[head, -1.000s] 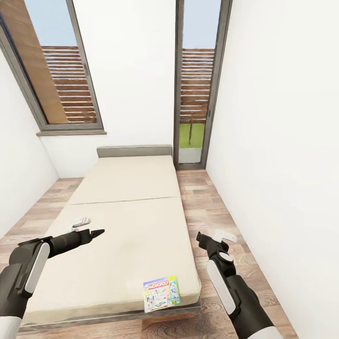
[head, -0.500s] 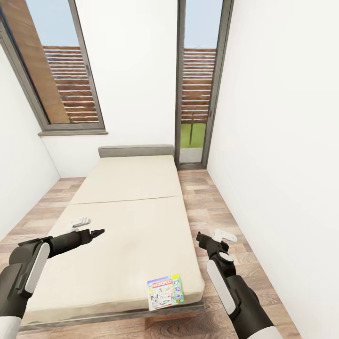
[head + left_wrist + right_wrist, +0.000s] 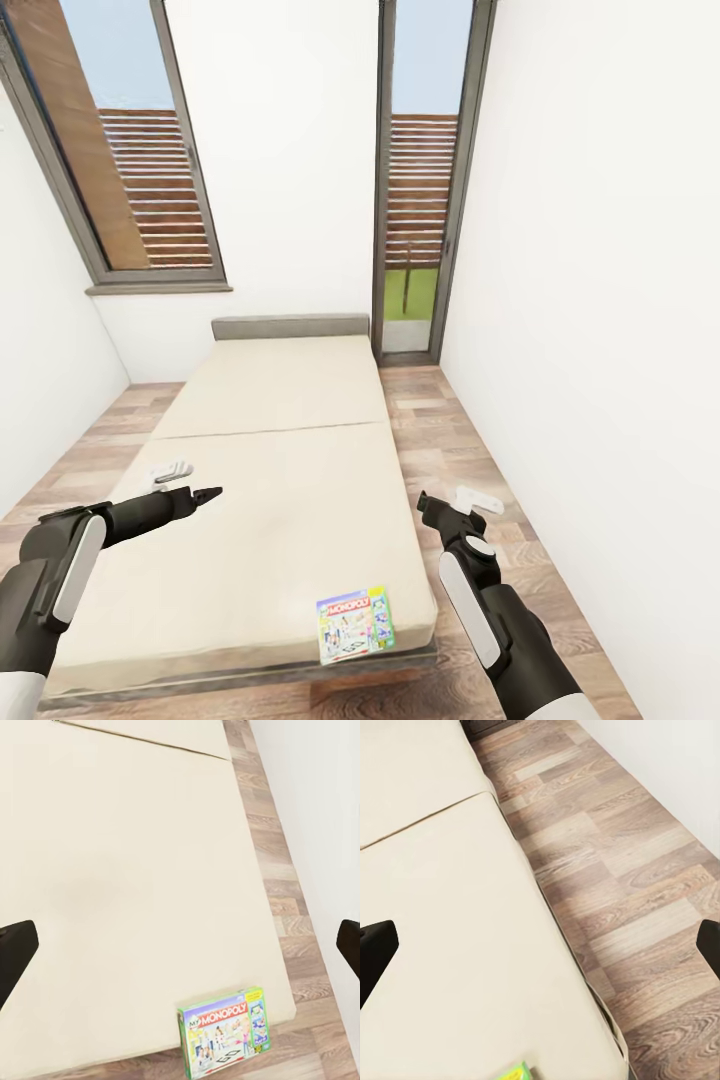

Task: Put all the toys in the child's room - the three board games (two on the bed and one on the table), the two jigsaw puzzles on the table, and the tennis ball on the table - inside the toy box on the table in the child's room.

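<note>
Head view: colourful flat Monopoly board game box (image 3: 354, 624) overhangs near edge of beige bed (image 3: 270, 480) — clumsy nudge could tip it to floor; left gripper (image 3: 207, 494), right gripper (image 3: 427, 504) both spread, empty.

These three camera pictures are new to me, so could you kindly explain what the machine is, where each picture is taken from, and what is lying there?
This is a simulated wheeled robot with two black-and-white arms. The head camera looks down over both: the left gripper hangs over the long beige bed, the right gripper over the brown wood-plank floor beside it. The other two pictures come from cameras near each gripper; the dark shapes at their edges are fingers, spread apart. Both grippers are open and hold nothing. One colourful Monopoly board-game box lies flat at the bed's near corner; the left wrist view shows it too.
</note>
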You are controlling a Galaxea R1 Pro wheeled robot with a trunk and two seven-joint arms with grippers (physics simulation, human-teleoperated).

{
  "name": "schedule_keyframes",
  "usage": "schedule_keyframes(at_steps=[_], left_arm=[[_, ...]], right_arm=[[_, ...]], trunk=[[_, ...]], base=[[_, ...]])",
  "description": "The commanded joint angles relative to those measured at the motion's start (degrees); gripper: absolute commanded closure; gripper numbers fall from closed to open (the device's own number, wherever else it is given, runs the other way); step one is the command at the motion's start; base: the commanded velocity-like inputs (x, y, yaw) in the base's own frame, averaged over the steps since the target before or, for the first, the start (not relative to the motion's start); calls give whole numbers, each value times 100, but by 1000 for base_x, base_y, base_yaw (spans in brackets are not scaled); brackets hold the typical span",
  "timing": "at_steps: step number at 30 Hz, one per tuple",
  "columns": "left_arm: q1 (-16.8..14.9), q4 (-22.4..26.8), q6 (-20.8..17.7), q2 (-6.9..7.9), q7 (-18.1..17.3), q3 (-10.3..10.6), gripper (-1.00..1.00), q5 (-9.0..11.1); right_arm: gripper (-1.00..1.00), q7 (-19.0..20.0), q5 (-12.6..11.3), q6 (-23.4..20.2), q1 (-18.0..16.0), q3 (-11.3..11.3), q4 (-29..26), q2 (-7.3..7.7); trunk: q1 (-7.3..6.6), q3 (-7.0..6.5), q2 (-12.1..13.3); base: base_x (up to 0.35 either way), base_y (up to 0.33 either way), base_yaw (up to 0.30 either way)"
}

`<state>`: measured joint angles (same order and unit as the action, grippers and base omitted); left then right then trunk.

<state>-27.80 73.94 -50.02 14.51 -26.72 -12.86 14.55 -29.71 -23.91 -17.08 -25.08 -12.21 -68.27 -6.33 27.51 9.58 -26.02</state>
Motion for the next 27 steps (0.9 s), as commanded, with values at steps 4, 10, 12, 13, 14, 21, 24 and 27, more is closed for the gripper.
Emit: schedule_keyframes(at_steps=[4,10,12,13,14,21,24,27], left_arm=[[-6,5,-35,-1,-25,-13,-100,-4],[-6,21,-35,-1,-26,-15,-100,-3],[-6,23,-35,-1,-26,-19,-100,-4],[-6,24,-35,-1,-26,-21,-100,-4],[-6,25,-35,-1,-26,-22,-100,-5],[-6,32,-35,-1,-23,-18,-100,-3],[-6,32,-35,-1,-30,-30,-100,0],[-6,44,-35,-1,-32,-29,-100,1]], right_arm=[[-100,-41,-34,-17,-5,-10,0,1],[-100,-41,-49,-16,-5,-2,-7,7],[-100,-41,-50,-15,-5,-1,-5,4],[-100,-40,-51,-15,-5,-1,-4,5],[-100,-40,-52,-15,-5,-1,-3,6],[-100,-39,-60,-15,-5,-1,-3,6],[-100,-39,-61,-15,-5,-1,1,6],[-100,-36,-61,-16,-5,-1,5,7]], trunk=[[3,-26,-11],[3,-82,-11],[3,-101,-11],[3,-111,-11],[3,-120,-11],[3,-186,-11],[3,-214,-11],[3,-242,-11]], base=[[-55,16,0],[-48,9,0],[-12,2,0],[-13,1,0],[-45,1,0],[-137,42,0],[-59,16,0],[-21,6,0]])
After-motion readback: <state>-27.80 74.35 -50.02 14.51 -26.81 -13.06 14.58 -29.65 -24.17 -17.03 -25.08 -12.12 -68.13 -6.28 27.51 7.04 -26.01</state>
